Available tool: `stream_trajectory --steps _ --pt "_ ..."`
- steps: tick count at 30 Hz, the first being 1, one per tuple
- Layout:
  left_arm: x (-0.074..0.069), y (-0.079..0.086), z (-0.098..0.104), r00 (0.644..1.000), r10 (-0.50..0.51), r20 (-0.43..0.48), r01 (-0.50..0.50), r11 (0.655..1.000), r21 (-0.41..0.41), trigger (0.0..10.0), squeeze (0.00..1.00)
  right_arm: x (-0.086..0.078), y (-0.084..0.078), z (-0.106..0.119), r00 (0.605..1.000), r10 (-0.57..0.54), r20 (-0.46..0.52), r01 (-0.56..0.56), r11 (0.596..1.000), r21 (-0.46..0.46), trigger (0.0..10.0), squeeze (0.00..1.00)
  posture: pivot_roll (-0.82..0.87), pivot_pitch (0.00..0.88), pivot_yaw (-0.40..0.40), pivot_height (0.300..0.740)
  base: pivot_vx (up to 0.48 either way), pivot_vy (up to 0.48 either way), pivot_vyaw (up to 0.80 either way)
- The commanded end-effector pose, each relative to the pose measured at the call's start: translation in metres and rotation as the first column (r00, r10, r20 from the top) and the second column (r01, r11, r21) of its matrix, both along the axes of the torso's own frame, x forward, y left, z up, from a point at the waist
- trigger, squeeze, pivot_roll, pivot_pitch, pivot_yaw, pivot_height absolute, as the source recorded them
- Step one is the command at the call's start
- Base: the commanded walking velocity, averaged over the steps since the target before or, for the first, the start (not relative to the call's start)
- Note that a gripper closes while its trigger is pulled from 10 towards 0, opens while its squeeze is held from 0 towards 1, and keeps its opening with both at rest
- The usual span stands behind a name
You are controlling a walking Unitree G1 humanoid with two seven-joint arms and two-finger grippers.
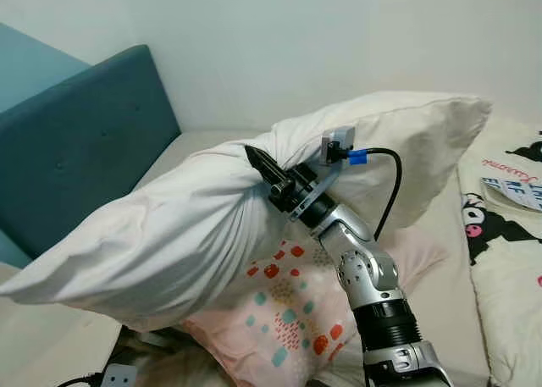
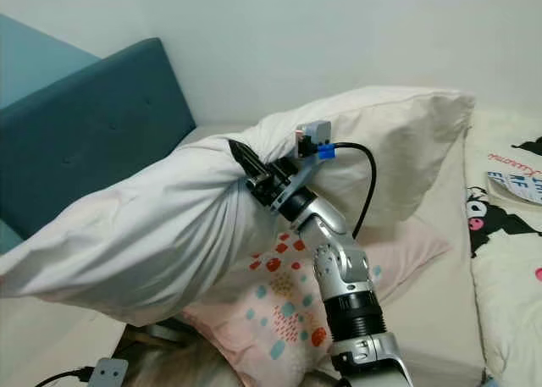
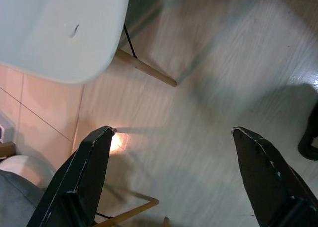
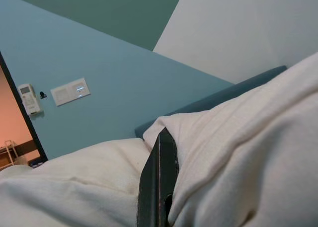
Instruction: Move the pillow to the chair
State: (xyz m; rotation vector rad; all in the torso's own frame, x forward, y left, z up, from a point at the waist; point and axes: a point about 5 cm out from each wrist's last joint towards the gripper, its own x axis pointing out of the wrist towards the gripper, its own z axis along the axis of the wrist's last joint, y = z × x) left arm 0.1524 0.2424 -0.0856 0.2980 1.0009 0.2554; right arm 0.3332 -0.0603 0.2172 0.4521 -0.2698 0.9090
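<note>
Left tool (image 3: 171,137): hangs idle over pale floor, fingers spread wide, nothing between them; the white chair (image 3: 59,33) seat sits at upper left of the wrist view, wooden legs below it.
Headboard (image 1: 80,141): teal, left side of the head views.
Pillow (image 1: 169,234): white, lifted off the bed (image 1: 440,260), filling the centre of the frame above a pink patterned pillow (image 1: 296,311).
Pillow axis: long axis runs from lower left to upper right; low end droops at the frame's left edge, high end points at the upper right corner near the wall.
Right tool (image 1: 264,168): centre frame, fingers pinched tight on a bunched fold at the pillow's middle, fabric puckered around them.
Step in hand: carry to the chair, judged.
Doing it well: keep the pinch firm, hold the pillow high so the drooping left end clears headboard and floor while turning.
Risk: fabric-only grip may slip.
</note>
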Motion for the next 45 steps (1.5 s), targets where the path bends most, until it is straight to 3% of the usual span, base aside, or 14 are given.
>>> stream_trajectory --steps 1,5,16,21,43,45 --pt "-0.005 0.003 -0.002 0.999 0.024 -0.026 -0.024 1.000 -0.005 10.0 0.00 -0.006 0.009 0.017 0.996 0.035 0.076 -0.037 0.999 0.027 10.0 0.00 -0.14 0.037 0.087 0.740 -0.480 0.000 0.78" --pt "-0.005 0.004 -0.001 0.999 0.022 -0.025 -0.022 1.000 -0.002 10.0 0.00 -0.007 0.010 0.016 0.997 0.034 0.070 -0.037 0.999 0.029 10.0 0.00 -0.14 0.039 0.090 0.740 -0.480 0.000 0.78" --pt "-0.005 0.006 -0.001 0.999 0.027 -0.032 -0.026 1.000 0.002 10.0 0.00 -0.009 0.010 0.016 0.997 0.029 0.070 -0.032 0.999 0.033 10.0 0.00 -0.14 0.040 0.097 0.740 0.000 0.000 0.78" --pt "-0.006 0.007 -0.001 0.999 0.006 -0.042 -0.005 1.000 0.017 10.0 0.00 -0.010 0.011 0.015 0.997 0.033 0.071 -0.036 0.999 0.036 10.0 0.00 -0.13 0.041 0.100 0.740 -0.478 0.000 0.78" --pt "0.000 0.002 0.000 0.999 -0.042 -0.012 0.042 0.999 0.013 10.0 0.00 -0.010 0.013 0.006 0.998 0.046 0.042 -0.046 0.999 0.007 10.0 0.00 -0.13 0.030 0.084 0.740 0.000 0.000 0.78" --pt "0.002 0.001 0.001 0.998 -0.062 -0.008 0.062 0.998 0.006 10.0 0.00 -0.004 0.012 0.002 1.000 -0.009 0.010 0.009 1.000 -0.020 10.0 0.00 -0.13 0.029 0.083 0.740 0.000 0.000 0.79"
